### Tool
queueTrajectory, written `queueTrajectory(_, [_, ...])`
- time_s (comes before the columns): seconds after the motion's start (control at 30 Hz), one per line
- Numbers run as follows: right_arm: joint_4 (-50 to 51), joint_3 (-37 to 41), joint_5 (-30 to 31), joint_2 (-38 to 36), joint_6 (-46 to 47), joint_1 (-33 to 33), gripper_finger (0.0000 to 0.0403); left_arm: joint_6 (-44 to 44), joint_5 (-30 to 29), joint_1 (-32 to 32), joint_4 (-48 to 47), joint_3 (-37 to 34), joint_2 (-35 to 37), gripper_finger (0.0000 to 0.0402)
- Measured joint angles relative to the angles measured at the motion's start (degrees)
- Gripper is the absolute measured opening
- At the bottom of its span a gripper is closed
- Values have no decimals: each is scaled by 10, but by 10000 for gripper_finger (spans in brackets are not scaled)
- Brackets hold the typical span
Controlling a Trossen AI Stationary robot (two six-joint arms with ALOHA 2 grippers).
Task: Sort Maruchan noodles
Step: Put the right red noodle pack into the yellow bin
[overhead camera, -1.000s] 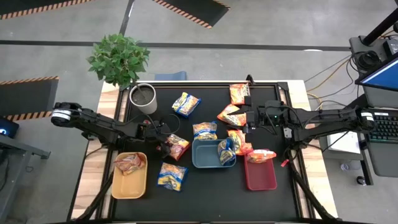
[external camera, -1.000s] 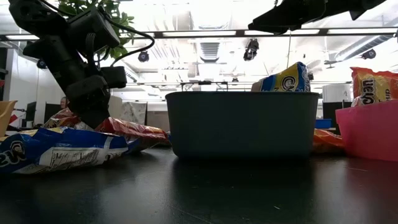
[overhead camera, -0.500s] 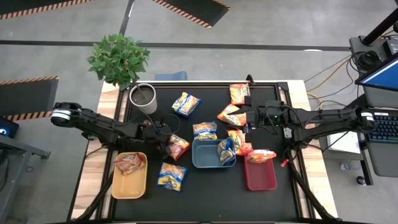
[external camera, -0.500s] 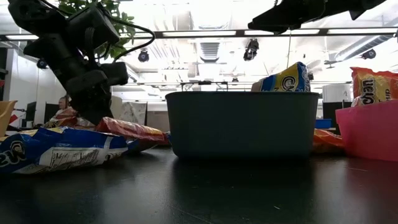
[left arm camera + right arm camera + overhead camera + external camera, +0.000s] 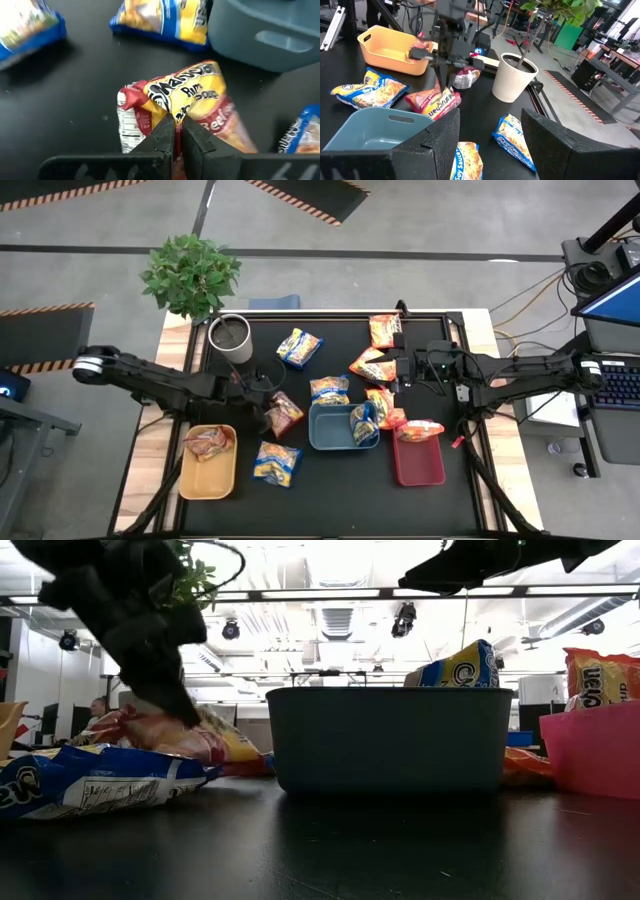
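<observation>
On the black table (image 5: 330, 490), the left gripper (image 5: 174, 131) pinches a red noodle packet (image 5: 185, 107) beside the blue tray (image 5: 335, 432); the right gripper (image 5: 400, 370) hovers, fingers spread, empty.

Overhead, table-level, two wrist cameras

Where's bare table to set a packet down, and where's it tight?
Free: the front strip of the table, below the yellow tray and red tray. Tight: around the blue tray, where the left gripper pinches a red packet.
</observation>
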State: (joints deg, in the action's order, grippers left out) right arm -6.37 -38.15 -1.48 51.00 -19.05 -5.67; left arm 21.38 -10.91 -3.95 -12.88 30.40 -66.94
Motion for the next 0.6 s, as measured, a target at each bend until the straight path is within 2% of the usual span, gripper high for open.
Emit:
queueTrajectory(0.33, [-1, 0, 0, -8, -6, 0, 201, -49, -6, 0, -96, 81, 42, 0])
queueTrajectory(0.6, [1, 0, 0, -18, -7, 0, 201, -69, -6, -3, -114, 115, 40, 1])
